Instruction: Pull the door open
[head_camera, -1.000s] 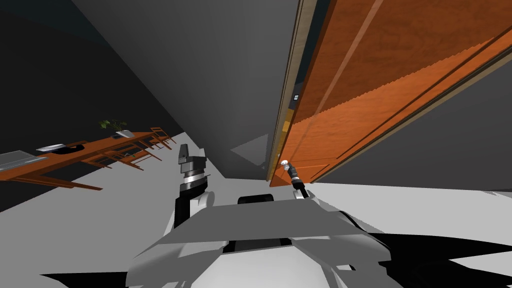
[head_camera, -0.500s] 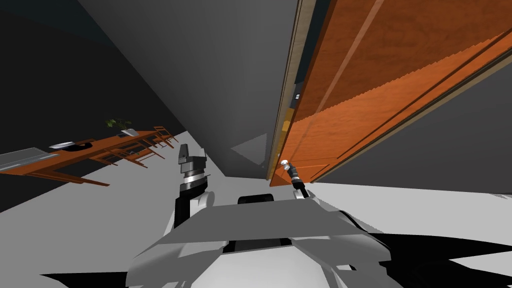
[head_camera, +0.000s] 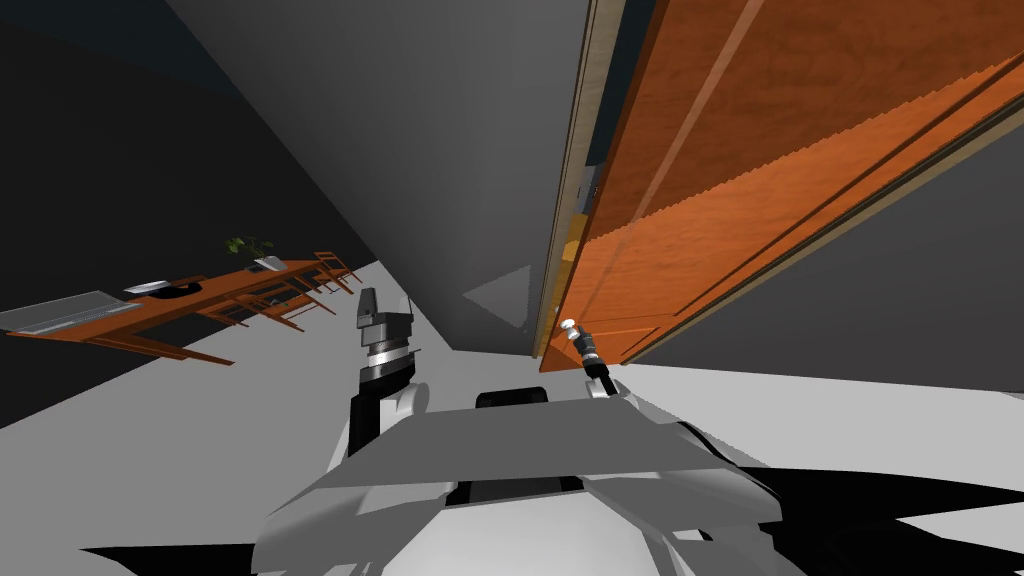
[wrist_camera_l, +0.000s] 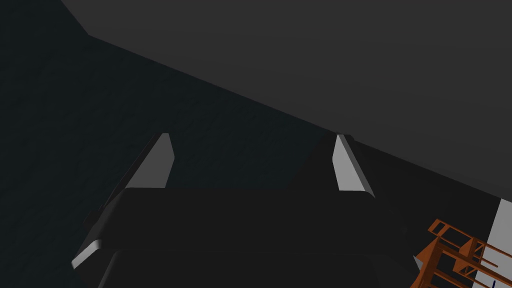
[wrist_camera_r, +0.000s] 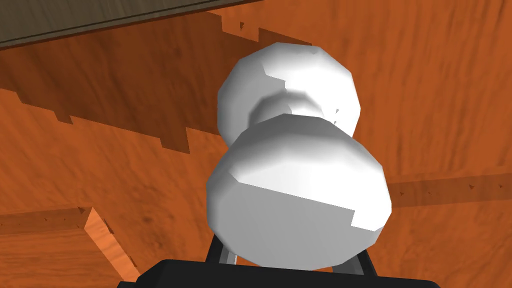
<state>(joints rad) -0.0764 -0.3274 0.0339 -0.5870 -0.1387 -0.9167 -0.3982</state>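
An orange-brown wooden door stands ajar in its pale frame, with a narrow dark gap along its free edge. Its white round knob sits low on the door. In the right wrist view the knob fills the space right above the gripper body, and my right gripper is shut on the knob, its fingers pressed to the sides. My right arm reaches up to the knob in the head view. My left gripper hangs off to the left, away from the door, with its fingers open and nothing between them.
A dark grey wall runs left of the door frame. Far left stands a long wooden table with chairs, a plant and flat objects on top. Light grey floor lies between me and the table.
The table and chairs have drifted right and up in the head view, so my view has turned slightly. The door gap looks a little wider. Both arms keep their pose.
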